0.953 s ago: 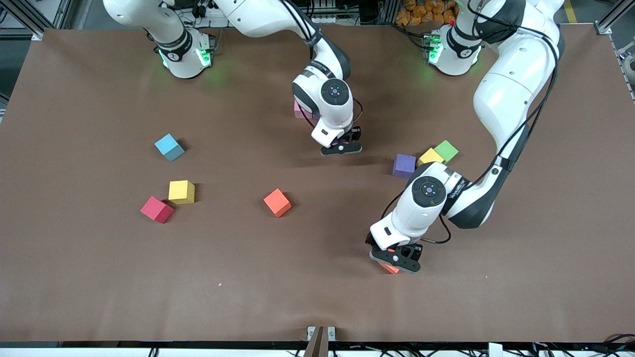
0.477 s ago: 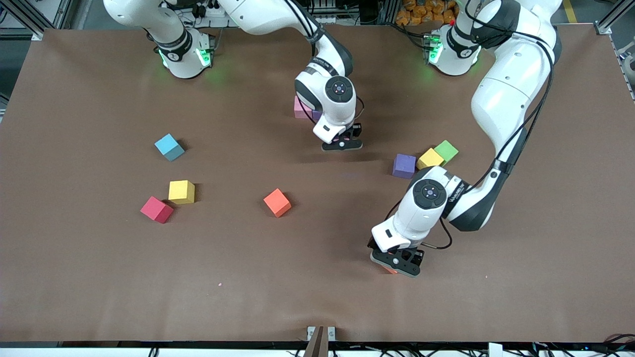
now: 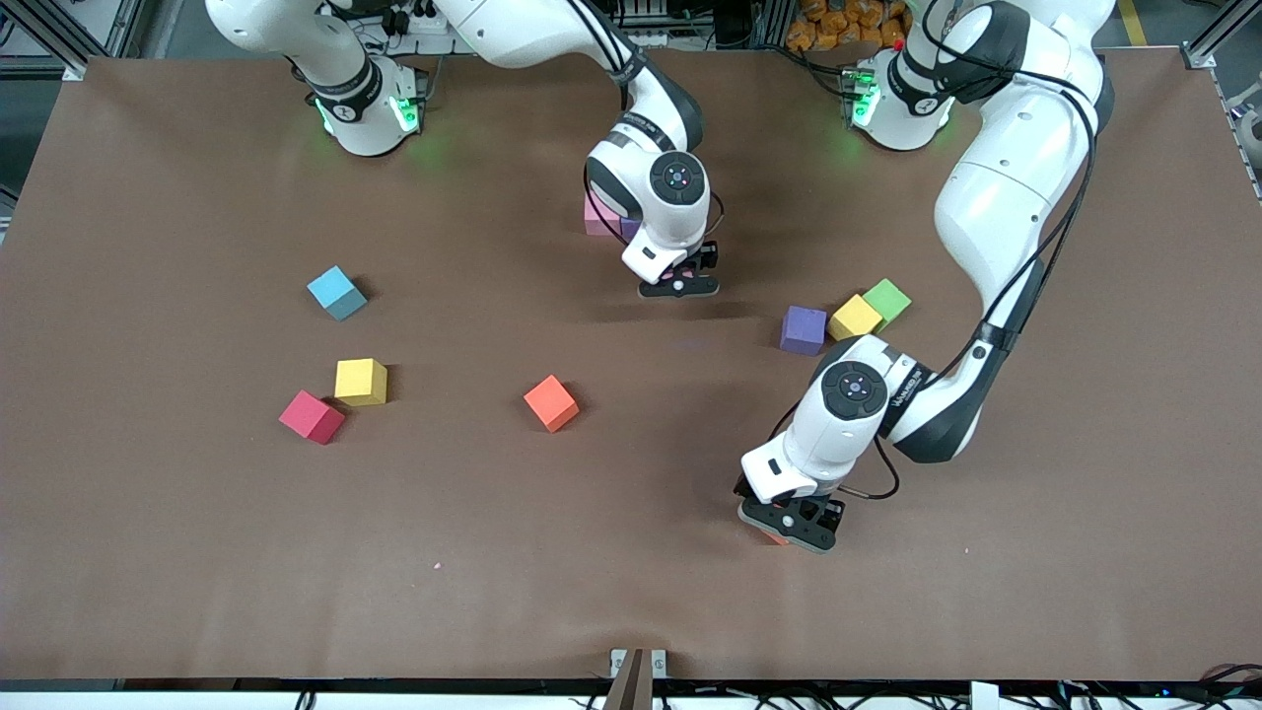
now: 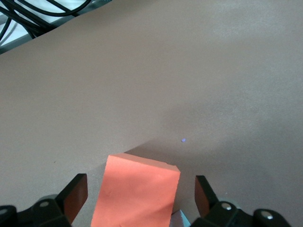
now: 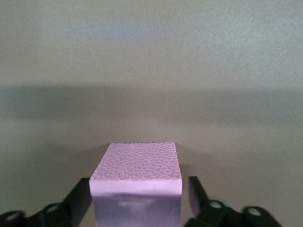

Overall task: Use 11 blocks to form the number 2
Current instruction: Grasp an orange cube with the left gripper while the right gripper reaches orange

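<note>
A matte pink cube [image 5: 136, 182] with a pebbled foam skin sits between the right gripper's [image 3: 678, 287] spread fingers [image 5: 80, 198], near mid-table. The left gripper [image 3: 789, 523], also spread wide, straddles an orange cube [image 4: 137, 194] on the brown table [image 3: 197, 552], nearer the front camera.

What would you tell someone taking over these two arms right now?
Left end effector: open, low around an orange block.
Right end effector: open, around a pink block; another pink block lies nearby.
Done: no number 2 visible yet.
Left: gather the light blue block, yellow block, red block, loose orange block, purple block, second yellow block; leave the green cube.
</note>
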`<control>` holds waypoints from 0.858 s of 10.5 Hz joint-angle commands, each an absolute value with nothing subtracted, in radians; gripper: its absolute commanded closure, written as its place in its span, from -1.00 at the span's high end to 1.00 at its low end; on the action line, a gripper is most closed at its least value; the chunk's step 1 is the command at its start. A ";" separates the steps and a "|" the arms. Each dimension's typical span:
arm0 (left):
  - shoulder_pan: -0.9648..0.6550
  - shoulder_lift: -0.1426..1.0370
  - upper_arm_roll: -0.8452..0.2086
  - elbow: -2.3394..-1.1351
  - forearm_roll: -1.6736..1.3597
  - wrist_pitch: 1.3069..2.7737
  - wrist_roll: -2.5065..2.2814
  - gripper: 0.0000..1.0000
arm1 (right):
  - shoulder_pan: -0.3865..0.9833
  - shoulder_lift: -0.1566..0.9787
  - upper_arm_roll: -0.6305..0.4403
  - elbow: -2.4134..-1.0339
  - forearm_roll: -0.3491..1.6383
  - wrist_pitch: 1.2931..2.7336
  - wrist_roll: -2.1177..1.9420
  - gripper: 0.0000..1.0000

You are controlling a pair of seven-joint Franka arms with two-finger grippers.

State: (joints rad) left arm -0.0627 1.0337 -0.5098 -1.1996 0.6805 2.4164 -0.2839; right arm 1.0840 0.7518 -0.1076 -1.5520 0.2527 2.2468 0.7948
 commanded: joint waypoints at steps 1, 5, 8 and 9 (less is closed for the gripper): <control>-0.078 1.055 -0.492 -1.177 0.660 2.425 -0.258 1.00 | 1.082 0.712 -0.120 -1.542 0.265 2.227 0.821 1.00; -0.078 1.063 -0.483 -1.178 0.658 2.425 -0.256 1.00 | 1.002 0.650 -0.172 -1.505 0.252 2.177 0.734 1.00; -0.078 1.063 -0.477 -1.184 0.658 2.425 -0.259 -0.10 | 0.864 0.657 -0.172 -1.466 0.250 2.128 0.510 1.00; -0.078 1.063 -0.479 -1.184 0.658 2.424 -0.262 -0.34 | 0.824 0.660 -0.172 -1.465 0.249 2.129 0.415 1.00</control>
State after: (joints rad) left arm -0.0652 1.0558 -0.4910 -1.2001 0.6805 2.4171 -0.2826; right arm 0.8710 0.6560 -0.1835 -1.4770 0.2512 2.1429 0.5178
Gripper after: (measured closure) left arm 0.247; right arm 0.000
